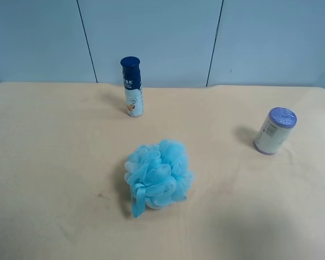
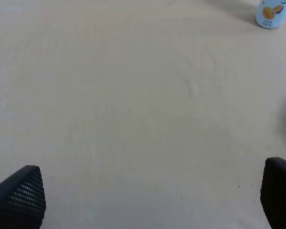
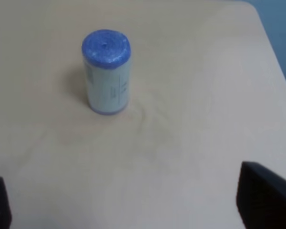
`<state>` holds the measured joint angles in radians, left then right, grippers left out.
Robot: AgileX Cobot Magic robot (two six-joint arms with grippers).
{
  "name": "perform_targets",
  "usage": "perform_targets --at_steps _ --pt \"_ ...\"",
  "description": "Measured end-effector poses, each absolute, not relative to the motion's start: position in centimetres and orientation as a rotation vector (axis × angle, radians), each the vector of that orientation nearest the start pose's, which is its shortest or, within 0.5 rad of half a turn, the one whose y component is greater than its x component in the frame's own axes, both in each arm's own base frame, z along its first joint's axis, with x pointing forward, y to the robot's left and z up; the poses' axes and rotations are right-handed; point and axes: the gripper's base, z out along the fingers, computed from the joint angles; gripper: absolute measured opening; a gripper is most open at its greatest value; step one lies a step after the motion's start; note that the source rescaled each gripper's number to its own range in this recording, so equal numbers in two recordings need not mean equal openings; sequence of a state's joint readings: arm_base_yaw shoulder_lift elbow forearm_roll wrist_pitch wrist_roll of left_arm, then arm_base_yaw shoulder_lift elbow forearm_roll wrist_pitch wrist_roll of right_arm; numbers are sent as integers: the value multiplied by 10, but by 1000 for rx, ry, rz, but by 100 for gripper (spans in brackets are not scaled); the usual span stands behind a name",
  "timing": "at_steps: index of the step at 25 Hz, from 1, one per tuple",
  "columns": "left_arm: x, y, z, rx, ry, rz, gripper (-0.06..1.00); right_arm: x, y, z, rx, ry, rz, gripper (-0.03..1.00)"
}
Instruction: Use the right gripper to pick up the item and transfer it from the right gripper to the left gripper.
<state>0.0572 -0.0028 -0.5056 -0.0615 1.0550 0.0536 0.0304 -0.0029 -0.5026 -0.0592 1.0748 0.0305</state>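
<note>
The item (image 1: pixel 274 130), a short white cylinder with a purple-blue lid, stands upright on the beige table at the exterior high view's right. It also shows in the right wrist view (image 3: pixel 106 71), well ahead of my right gripper (image 3: pixel 128 210). That gripper is open and empty, its black fingertips (image 3: pixel 264 198) far apart at the frame's lower corners. My left gripper (image 2: pixel 152 200) is open and empty over bare table, its fingertips (image 2: pixel 19 195) wide apart. Neither arm shows in the exterior high view.
A tall slim bottle (image 1: pixel 131 86) with a dark-blue cap stands at the back of the table; its base shows in the left wrist view (image 2: pixel 272 13). A fluffy light-blue bath sponge (image 1: pixel 158 176) lies mid-table. A blue wall is behind the table.
</note>
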Motion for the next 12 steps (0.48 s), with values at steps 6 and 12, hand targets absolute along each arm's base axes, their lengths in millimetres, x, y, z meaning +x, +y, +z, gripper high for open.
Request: perform_targets --at_steps 6,12 --pt "-6 -5 279 -1 2029 -4 74 -6 -5 277 4 2052 -33 79" --pt "-6 -5 279 -1 2029 -4 74 -6 -5 277 4 2052 -33 79"
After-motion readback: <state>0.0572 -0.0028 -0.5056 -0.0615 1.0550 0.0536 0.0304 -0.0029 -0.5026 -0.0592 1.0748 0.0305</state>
